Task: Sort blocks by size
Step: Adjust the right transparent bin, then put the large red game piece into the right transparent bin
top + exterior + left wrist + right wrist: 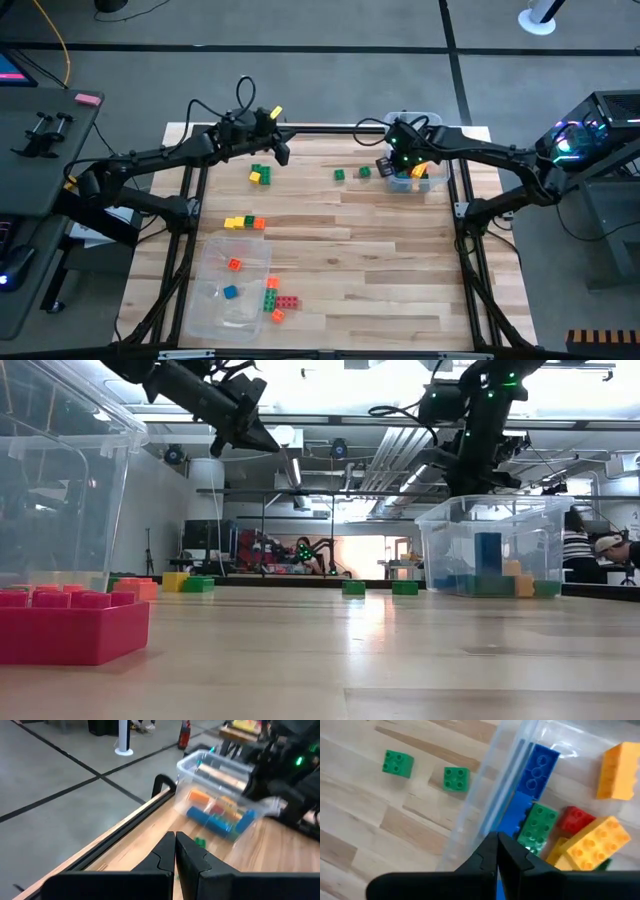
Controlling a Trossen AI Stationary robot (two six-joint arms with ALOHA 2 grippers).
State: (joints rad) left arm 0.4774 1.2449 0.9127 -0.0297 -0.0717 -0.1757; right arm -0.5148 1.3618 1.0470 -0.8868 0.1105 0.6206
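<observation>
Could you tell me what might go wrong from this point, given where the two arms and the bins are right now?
1. The shut right gripper hangs over the wall of the far clear bin; descending, it may hit the rim and shove the bin.
2. The two small green blocks lie just outside that bin; a nudged bin could scatter them.
3. The left gripper is shut and empty, so it must open before it can take the green and yellow blocks near it.
</observation>
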